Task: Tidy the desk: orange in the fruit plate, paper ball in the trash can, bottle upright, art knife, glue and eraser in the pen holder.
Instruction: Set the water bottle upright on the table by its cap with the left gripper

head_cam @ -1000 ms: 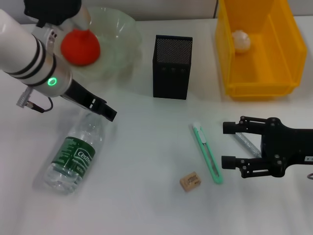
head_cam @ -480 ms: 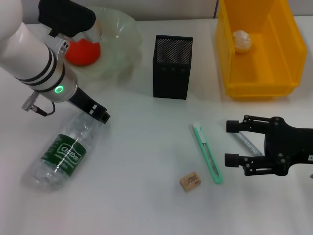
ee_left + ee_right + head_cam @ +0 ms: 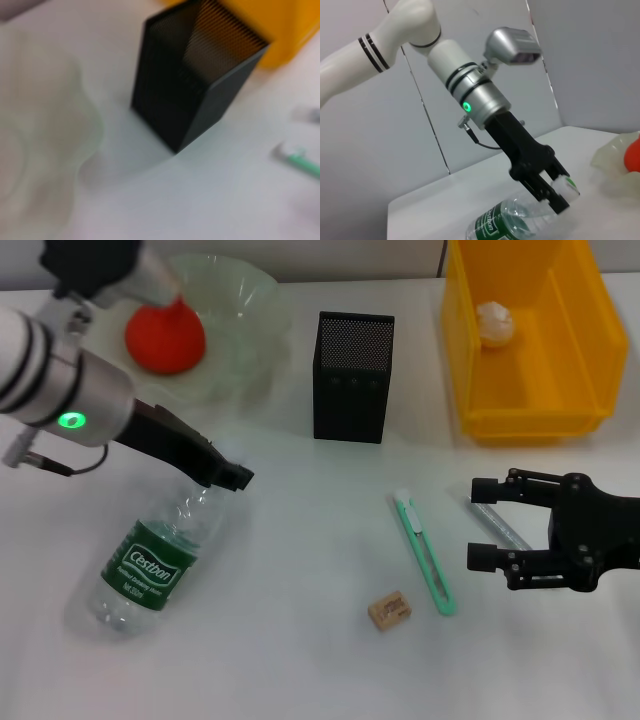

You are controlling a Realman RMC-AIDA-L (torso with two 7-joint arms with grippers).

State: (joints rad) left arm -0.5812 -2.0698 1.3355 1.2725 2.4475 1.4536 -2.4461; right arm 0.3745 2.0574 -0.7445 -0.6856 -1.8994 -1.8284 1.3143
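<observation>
The bottle (image 3: 150, 560) has rolled slightly on the bench (image 3: 300, 660), lying with its cap at the left gripper (image 3: 235, 478), whose fingers close around the neck. The right gripper (image 3: 480, 522) hovers spread open over the glue (image 3: 497, 523), art knife (image 3: 425, 555) beside it.

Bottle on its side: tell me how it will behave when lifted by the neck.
The bottle looks empty and clear, so probably light. Its round body lies flat on the desk, so it may roll if nudged. Thin plastic would likely flex near the left end effector at its cap.
</observation>
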